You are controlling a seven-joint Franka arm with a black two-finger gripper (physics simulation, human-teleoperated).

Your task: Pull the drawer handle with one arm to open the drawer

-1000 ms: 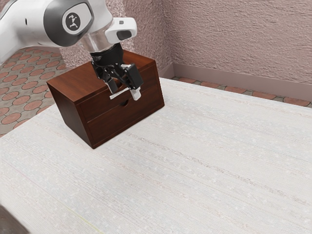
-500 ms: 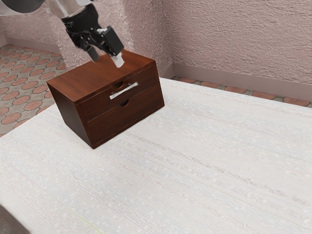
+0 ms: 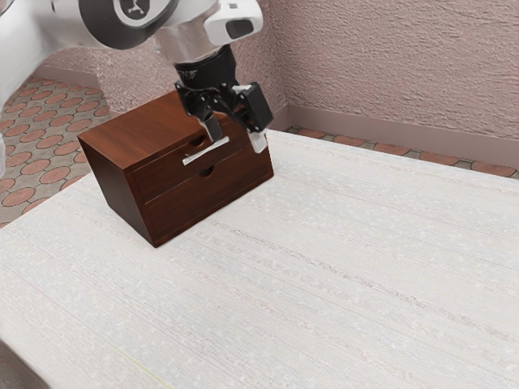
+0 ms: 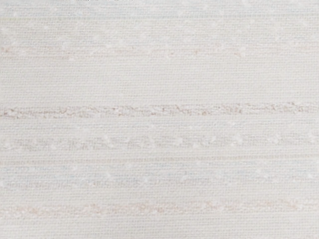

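Your drawer handle [image 3: 205, 151], a pale bar, lies across the upper drawer [image 3: 162, 172] of the dark wooden cabinet [image 3: 142, 134], and the drawer front sits flush with the cabinet face. The cabinet stands at the far corner of the white table [image 3: 340, 267], towards the exterior view's left. Your gripper [image 3: 237, 136] hangs open and empty just above the handle's right end, fingers spread wide. The wrist view looks at the tabletop [image 4: 159, 119].

A: Item 1, arm [image 3: 49, 28]?
B: Glossy white shell, rounded links. 1 grey joint disc [image 3: 130, 10] with a small white emblem.
A: Item 2, wrist?
B: White housing [image 3: 231, 20], 1 dark oval window.
A: Item 3, gripper [image 3: 237, 143]?
B: Black, blocky body. 2 black fingers [image 3: 257, 121] with pale tips.
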